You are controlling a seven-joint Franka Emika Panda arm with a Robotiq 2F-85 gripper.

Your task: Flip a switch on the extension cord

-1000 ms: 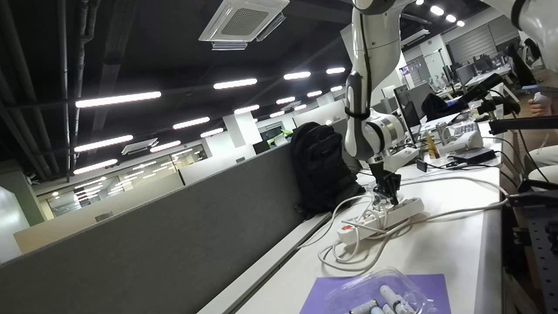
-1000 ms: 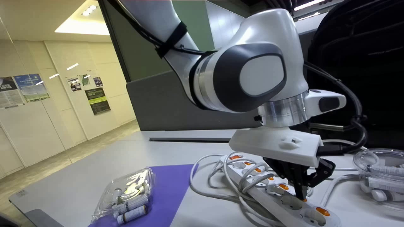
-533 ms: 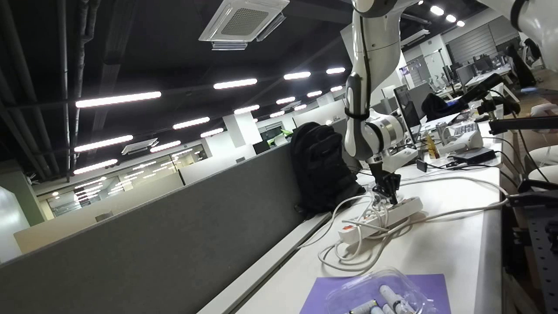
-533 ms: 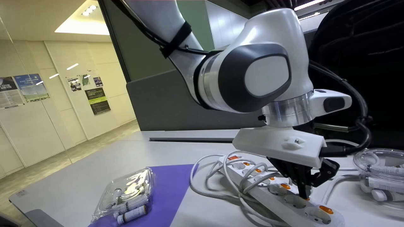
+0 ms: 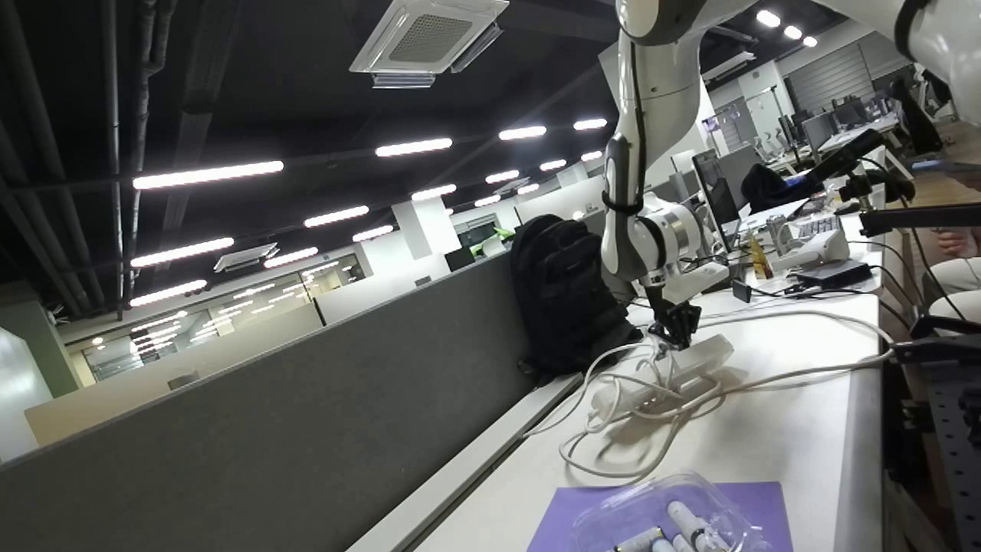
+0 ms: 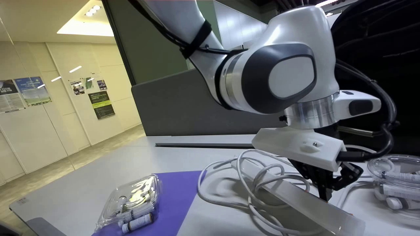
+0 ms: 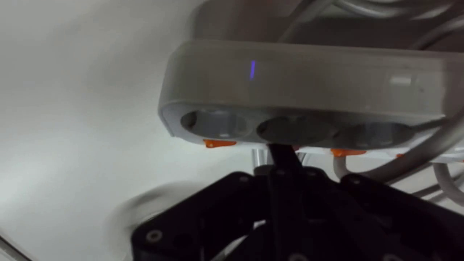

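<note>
Extension cord tipped sideways, cable looped across it; tool closed, gripping nothing; backpack near.

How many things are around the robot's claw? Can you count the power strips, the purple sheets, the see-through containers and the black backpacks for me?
Power strip: 1
Purple sheet: 1
See-through containers, a flat box and a round tub: 2
Black backpack: 1
Total: 5
</note>
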